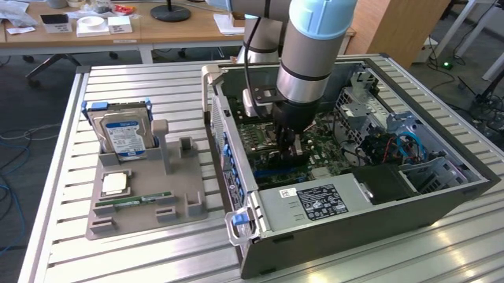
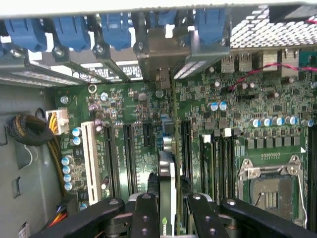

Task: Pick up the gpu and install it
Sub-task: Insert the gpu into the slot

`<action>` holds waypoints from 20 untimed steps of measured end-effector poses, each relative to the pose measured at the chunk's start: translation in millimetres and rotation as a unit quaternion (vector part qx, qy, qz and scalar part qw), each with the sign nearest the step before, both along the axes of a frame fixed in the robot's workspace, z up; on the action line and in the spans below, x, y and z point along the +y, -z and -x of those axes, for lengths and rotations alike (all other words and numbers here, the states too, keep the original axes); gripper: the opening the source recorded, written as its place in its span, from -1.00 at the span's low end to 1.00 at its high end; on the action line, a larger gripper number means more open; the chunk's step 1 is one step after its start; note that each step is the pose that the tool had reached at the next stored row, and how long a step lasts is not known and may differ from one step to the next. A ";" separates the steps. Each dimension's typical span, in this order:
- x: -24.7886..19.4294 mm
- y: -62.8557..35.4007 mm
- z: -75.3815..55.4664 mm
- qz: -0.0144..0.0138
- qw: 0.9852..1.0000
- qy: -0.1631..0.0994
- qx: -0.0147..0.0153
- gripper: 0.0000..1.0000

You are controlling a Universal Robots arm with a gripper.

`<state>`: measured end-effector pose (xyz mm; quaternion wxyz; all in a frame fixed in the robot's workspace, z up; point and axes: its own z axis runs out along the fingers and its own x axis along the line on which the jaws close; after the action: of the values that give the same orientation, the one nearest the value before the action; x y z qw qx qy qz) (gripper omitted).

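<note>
As the arm hangs over the motherboard, fingers part-closed, clamping the gpu

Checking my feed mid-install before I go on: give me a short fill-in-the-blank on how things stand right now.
1. The tool is closed on the ____, held edge-on over the motherboard.
2. The tool is down inside the open computer ____.
3. The hard drive stands in the gray holder on the exterior view's ____ side.
Missing words: gpu; case; left.
</note>
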<state>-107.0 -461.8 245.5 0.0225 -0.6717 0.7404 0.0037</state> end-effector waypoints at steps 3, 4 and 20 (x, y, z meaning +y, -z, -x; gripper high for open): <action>0.0 -0.4 -0.1 0.000 1.000 0.000 0.000 -0.47; -0.1 -0.4 -0.1 0.000 1.000 0.000 0.000 -0.47; -0.1 -5.4 -0.1 0.001 1.000 0.000 0.000 -0.20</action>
<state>-106.9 -461.9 250.9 0.0219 -0.6718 0.7404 0.0034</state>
